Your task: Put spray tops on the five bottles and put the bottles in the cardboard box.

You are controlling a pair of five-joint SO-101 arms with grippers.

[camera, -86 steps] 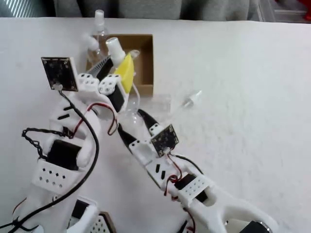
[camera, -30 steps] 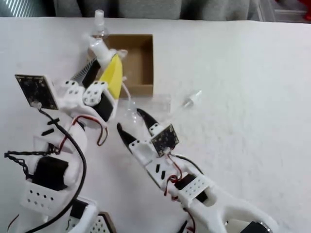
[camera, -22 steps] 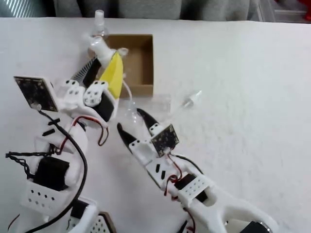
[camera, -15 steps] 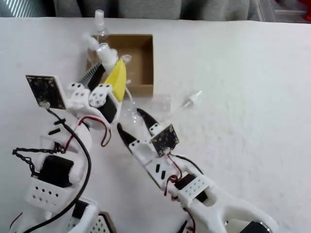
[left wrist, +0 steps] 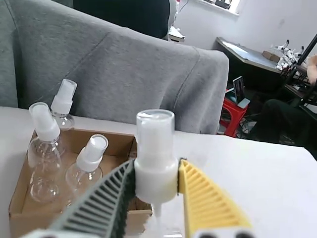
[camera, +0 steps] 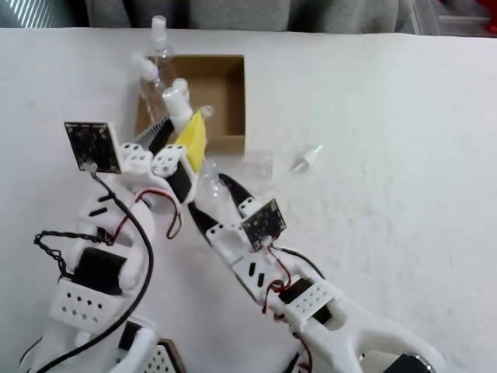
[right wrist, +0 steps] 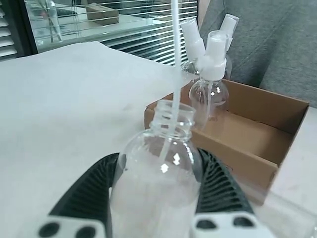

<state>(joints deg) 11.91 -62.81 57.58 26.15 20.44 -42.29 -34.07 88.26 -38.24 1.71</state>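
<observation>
Presently in hand: seating a spray top on a bottle, judging by how the two arms meet in the left half of the high view.
Capped bottles (camera: pixel 150 71): three in the upper left of the frame, at the cardboard box's left side; at least two stand inside it, and whether the farthest does I cannot tell.
Left gripper (left wrist: pixel 155 171): grey and yellow jaws closed snugly on the collar of the spray top (left wrist: pixel 155 134), which is upright and raised, centre frame in its wrist view.
Dip tube (right wrist: pixel 174 59): hangs from that top and already runs down into the neck below.
Cardboard box (camera: pixel 230 143): upper centre-left, with bare floor on its right side.
Right gripper (right wrist: pixel 158 163): black jaws partly open around the belly of the open bottle (right wrist: pixel 156 183), gripping it upright on the surface (camera: pixel 373 116) just in front of the box.
Loose spray top (camera: pixel 307 158): lies on its side right of the box, apart from both arms.
Doing it well: lower the top straight down along the tube's line, keep it level so the collar meets the neck squarely, and keep the bottle clamped so it cannot tip or turn under the push.
</observation>
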